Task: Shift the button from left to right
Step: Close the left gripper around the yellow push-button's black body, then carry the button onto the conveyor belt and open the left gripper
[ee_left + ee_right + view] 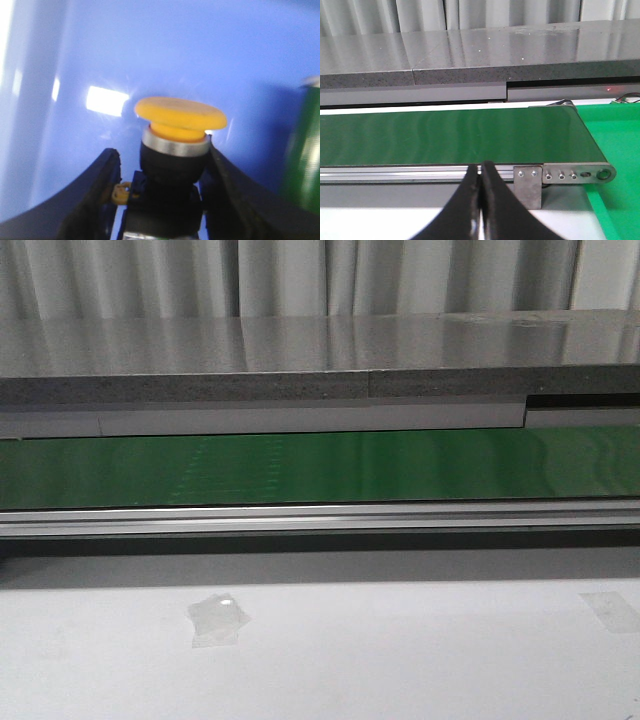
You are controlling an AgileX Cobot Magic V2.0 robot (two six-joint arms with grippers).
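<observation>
The button (175, 117) has a round orange-yellow cap, a silver collar and a dark blocky body, and it is held over a blue bin (200, 45) in the left wrist view. My left gripper (161, 150) is closed on the button, with its dark fingers on either side of the body. One finger (225, 180) lies against the collar. My right gripper (481, 167) is shut and empty, above the white table in front of the conveyor. Neither gripper nor the button shows in the front view.
A green conveyor belt (320, 468) with an aluminium rail (320, 518) runs across behind the white table (400, 660). Its end roller bracket (570, 175) shows in the right wrist view, with a green mat (615, 145) beyond. A green cylindrical item (302, 150) lies in the bin.
</observation>
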